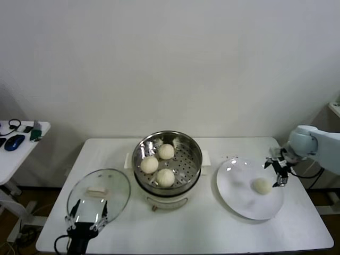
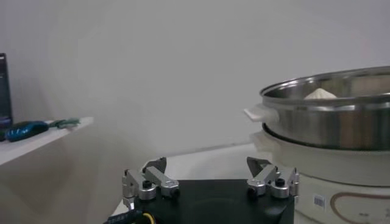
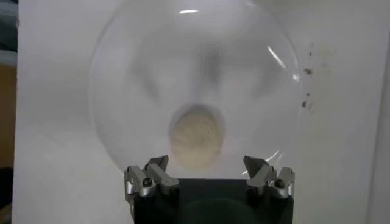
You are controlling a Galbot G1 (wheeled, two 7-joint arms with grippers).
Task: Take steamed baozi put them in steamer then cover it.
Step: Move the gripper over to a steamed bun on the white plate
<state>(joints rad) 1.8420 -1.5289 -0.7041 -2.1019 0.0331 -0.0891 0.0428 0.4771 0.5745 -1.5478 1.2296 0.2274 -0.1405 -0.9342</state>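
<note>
Your right pincer (image 1: 280, 173) gapes wide just beside the last baozi (image 1: 261, 186), poised to straddle it; your left pincer (image 1: 86, 215) waits wide by the cover (image 1: 99, 195).

The left gripper (image 2: 209, 176) holds its jaws wide apart, nothing between them, low over a white table (image 2: 201, 159). Just beyond its far fingertip rises the steamer (image 2: 329, 115), a shiny steel basket on a white base, one pale baozi (image 2: 321, 94) peeking over the rim. Well off to the opposite side, a shelf (image 2: 36, 143) carries a blue object (image 2: 23, 129).
</note>
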